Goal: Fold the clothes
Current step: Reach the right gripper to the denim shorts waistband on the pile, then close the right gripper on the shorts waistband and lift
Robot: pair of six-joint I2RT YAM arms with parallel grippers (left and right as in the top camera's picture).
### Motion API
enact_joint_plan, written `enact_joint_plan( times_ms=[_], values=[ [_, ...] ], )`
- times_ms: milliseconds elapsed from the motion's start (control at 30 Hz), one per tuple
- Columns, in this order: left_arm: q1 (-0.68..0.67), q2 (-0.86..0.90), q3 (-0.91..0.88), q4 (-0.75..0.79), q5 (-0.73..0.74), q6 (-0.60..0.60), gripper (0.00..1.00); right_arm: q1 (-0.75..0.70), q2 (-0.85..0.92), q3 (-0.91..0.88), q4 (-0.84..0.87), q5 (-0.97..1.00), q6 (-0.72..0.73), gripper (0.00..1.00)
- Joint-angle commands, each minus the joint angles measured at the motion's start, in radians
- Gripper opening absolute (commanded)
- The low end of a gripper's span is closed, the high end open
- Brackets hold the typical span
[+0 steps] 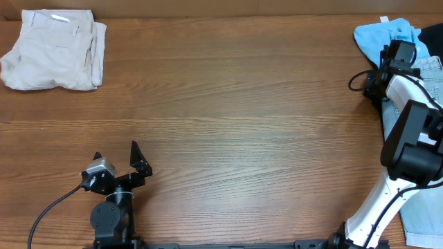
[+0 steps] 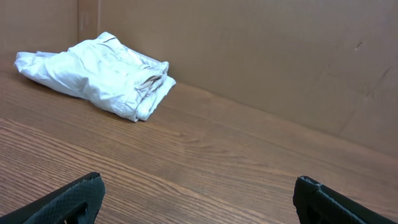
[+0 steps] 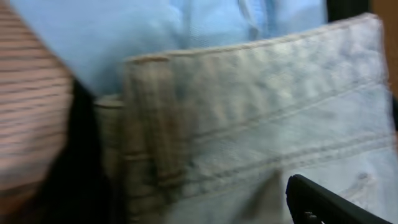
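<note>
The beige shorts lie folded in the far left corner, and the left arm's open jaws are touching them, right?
No. The left arm is not touching the beige shorts; the overhead view shows its open jaws near the front edge of the table, with bare wood between them. The shorts do lie folded in the far left corner.

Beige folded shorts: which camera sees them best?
The overhead view: the beige folded shorts show whole, from above. The left wrist view shows them low and side-on. The right wrist view misses them, showing pale-blue denim shorts instead.
</note>
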Motion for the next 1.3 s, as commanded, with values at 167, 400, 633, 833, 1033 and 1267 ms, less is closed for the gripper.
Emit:
enact_joint_plan(
  times_ms=[167, 400, 633, 833, 1033, 1267],
  values=[
    [-0.006, -0.010, -0.005, 0.002, 0.002, 0.023, 1.00, 0.008, 0.016, 0.019, 0.000, -0.064, 0.003, 0.99],
    [-0.006, -0.010, -0.005, 0.002, 0.002, 0.023, 1.00, -0.014, 0.018, 0.019, 0.001, -0.037, 0.003, 0.95],
    [-0.006, -0.010, -0.005, 0.002, 0.002, 0.023, 1.00, -0.038, 0.018, 0.019, 0.010, -0.039, 0.003, 0.71],
    [-0.006, -0.010, -0.005, 0.002, 0.002, 0.023, 1.00, -0.035, 0.018, 0.019, 0.040, -0.038, 0.032, 0.50],
    [-0.006, -0.010, -0.005, 0.002, 0.002, 0.023, 1.00, -0.033, 0.003, 0.027, 0.090, -0.011, 0.175, 0.32],
    [-0.006, -0.010, -0.005, 0.002, 0.002, 0.023, 1.00, -0.033, -0.032, 0.028, 0.082, 0.037, 0.193, 0.23]
  ],
)
